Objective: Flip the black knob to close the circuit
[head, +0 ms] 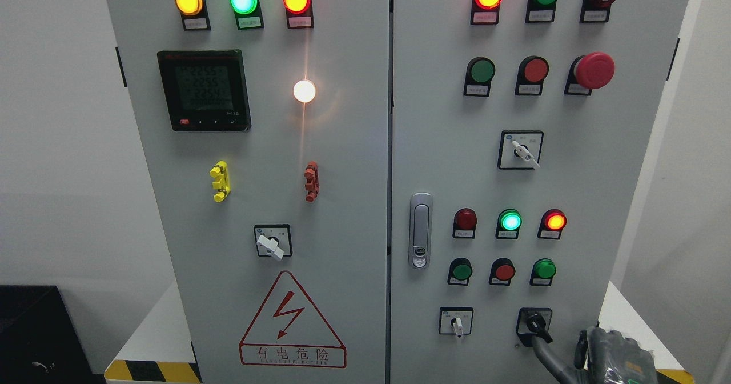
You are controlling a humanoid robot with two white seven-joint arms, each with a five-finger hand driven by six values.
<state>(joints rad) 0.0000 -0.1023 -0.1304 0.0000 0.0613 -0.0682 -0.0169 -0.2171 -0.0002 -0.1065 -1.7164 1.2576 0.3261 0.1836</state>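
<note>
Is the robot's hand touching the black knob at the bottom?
Touching. The head view shows a dark finger of the right hand reaching up onto the black knob, with no gap.

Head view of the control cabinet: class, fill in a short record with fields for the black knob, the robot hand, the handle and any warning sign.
black knob: bottom right of the right door, pointer angled down-right
right hand: lower right corner, a finger reaching up to the knob; grip unclear
left hand: not in view
door handle: silver, upright, left edge of right door
warning sign: red triangle with lightning bolt, left door
</note>
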